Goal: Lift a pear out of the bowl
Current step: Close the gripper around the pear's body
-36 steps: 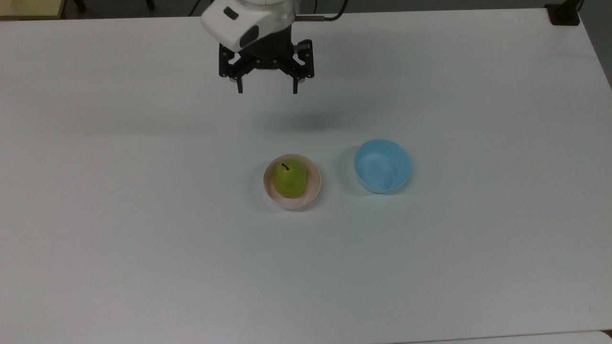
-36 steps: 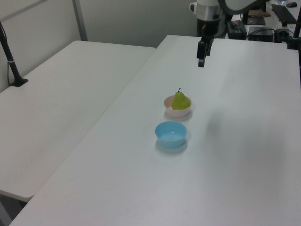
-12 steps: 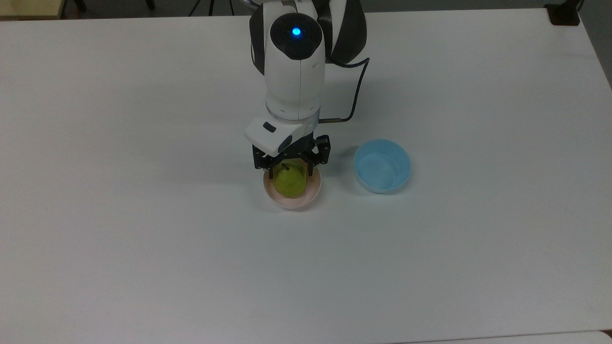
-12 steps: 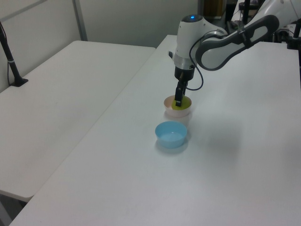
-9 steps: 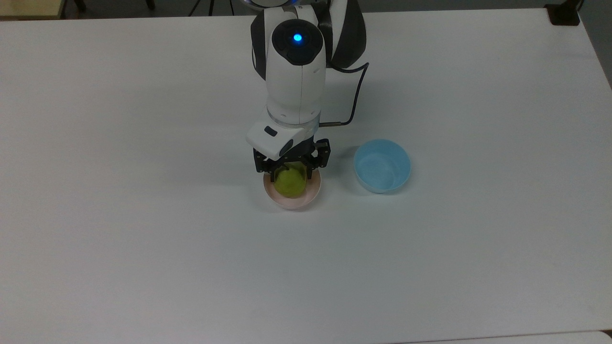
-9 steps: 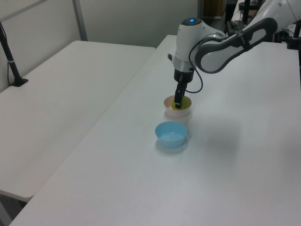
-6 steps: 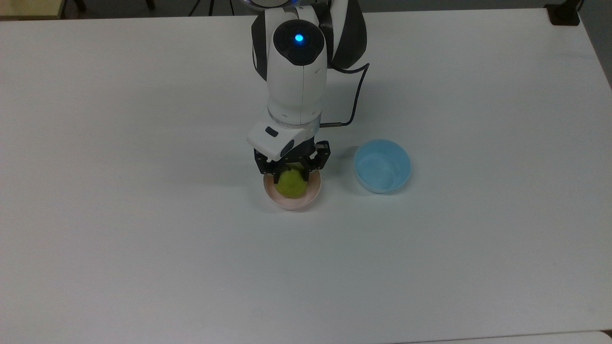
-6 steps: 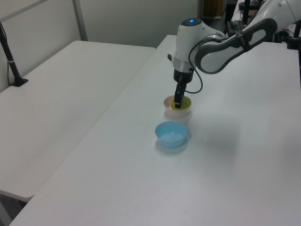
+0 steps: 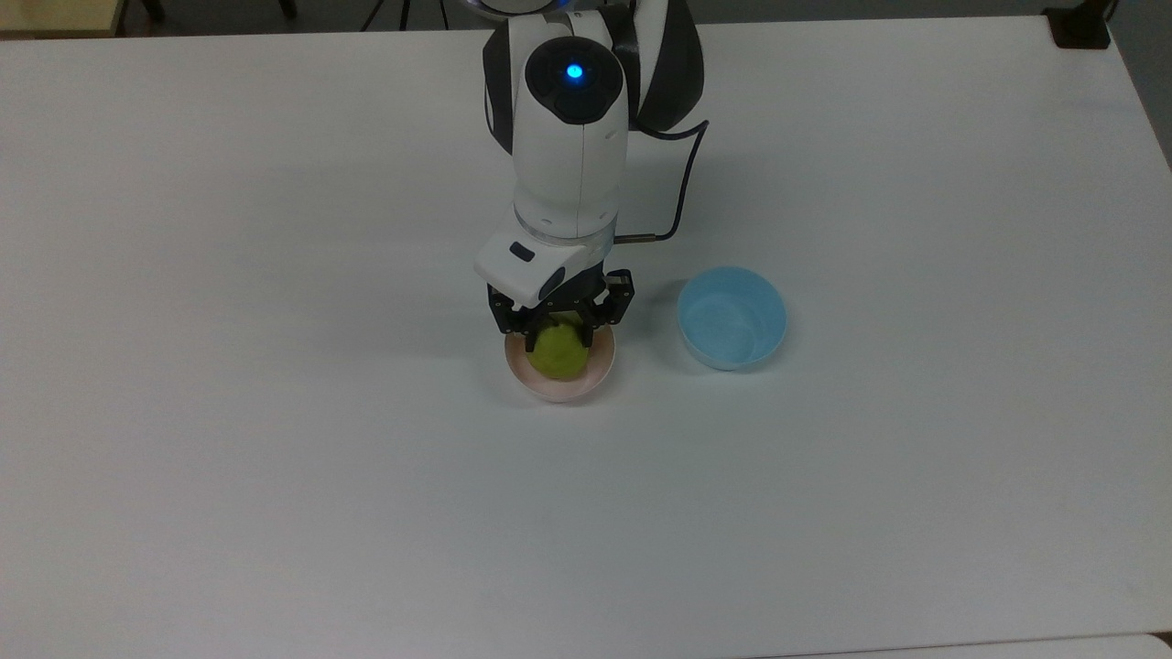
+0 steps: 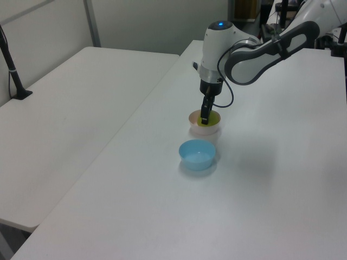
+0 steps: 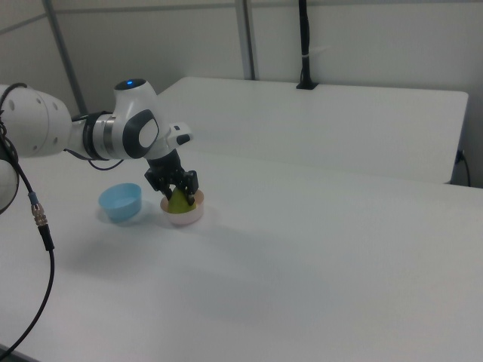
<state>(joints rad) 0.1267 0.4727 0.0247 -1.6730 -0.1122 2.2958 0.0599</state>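
The yellow-green pear (image 9: 559,356) sits in the pale pink bowl (image 9: 560,392) near the middle of the white table (image 9: 275,458). My gripper (image 9: 558,340) reaches down into the bowl from the top view's upper side, its black fingers (image 9: 528,342) pressed against both sides of the pear, shut on it. The gripper body hides the pear's stem and top. In the left view the gripper (image 10: 205,120) covers most of the pear (image 10: 212,119) above the bowl (image 10: 205,130). In the right view the fingers (image 11: 190,197) flank the pear (image 11: 179,201) in the bowl (image 11: 183,219).
A light blue bowl (image 9: 732,318) stands just to the top view's right of the pink one, also seen as the blue bowl (image 10: 197,154) in the left view. A second table (image 10: 70,108) adjoins, with a black post (image 10: 11,65). A hanging cable (image 11: 38,219) shows at the right view's left.
The arm came down from the table's far side onto the bowl. Over the last second the fingers drew in from a wide spread until they met the pear's sides.
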